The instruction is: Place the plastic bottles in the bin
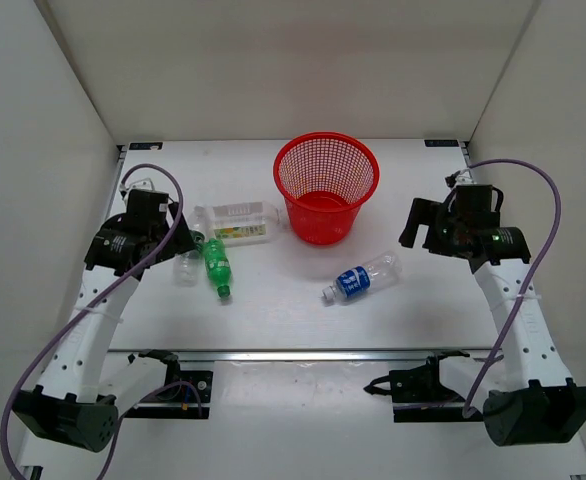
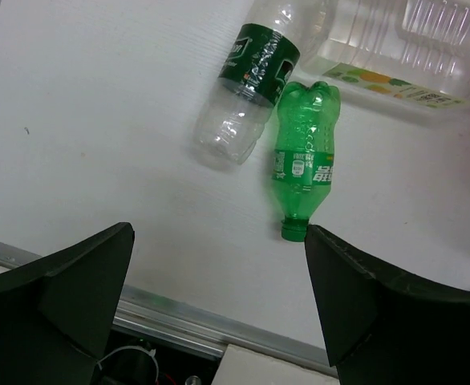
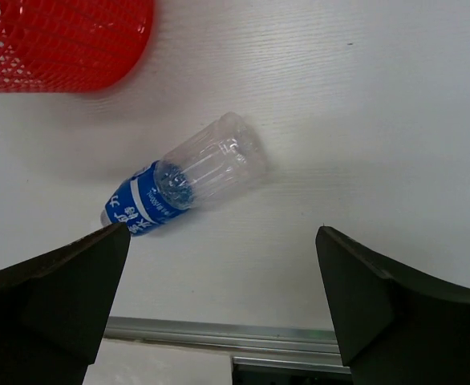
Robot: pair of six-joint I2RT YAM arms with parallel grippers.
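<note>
The bin stands upright near the middle of the bench's far edge; all four bottles lie on their sides on the bench, outside it; the larger squarish clear bottle lies just left of the bin, its length along the far edge; nearer the left edge lies the small clear bottle with a dark green label; the small green bottle lies beside it with its cap toward the near edge, its base against the clear one's label; the clear bottle with the blue label lies alone on the near side of the bin, apart from it and right of the bench's middle, cap pointing toward the near left; the left gripper hangs above the left-hand bottles with its jaws spread wide and nothing between them; the right gripper hangs over the right side of the bench, jaws likewise wide apart and holding nothing, the blue-labelled bottle in its wrist view.
</note>
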